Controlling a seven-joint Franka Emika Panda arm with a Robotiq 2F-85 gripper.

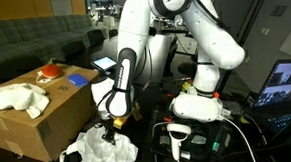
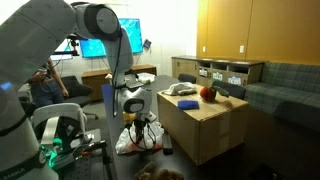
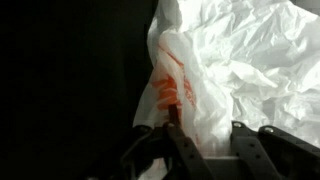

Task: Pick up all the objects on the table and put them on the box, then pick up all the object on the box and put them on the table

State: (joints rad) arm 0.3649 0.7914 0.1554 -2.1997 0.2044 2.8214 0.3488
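Cardboard box [image 1: 28, 127] at the left carried the white cloth [image 1: 14, 98], orange-red piece [image 1: 50, 69] and blue square [image 1: 78, 80]. Right of it the white plastic bag [image 1: 89, 152] lay on the table [image 3: 60, 90], the gripper [image 1: 110, 132] down around a fold; whether it pinched, I couldn't tell. Such thin film might slip free when lifted.

No text can be read except the brand lettering on the robot arm. In the wrist view the white plastic bag [image 3: 235, 60] carries orange-red print [image 3: 168, 90], too blurred and crumpled to make out. In the exterior views, a glowing laptop screen [image 1: 286, 82] and a lit monitor [image 2: 98, 45] show nothing legible.
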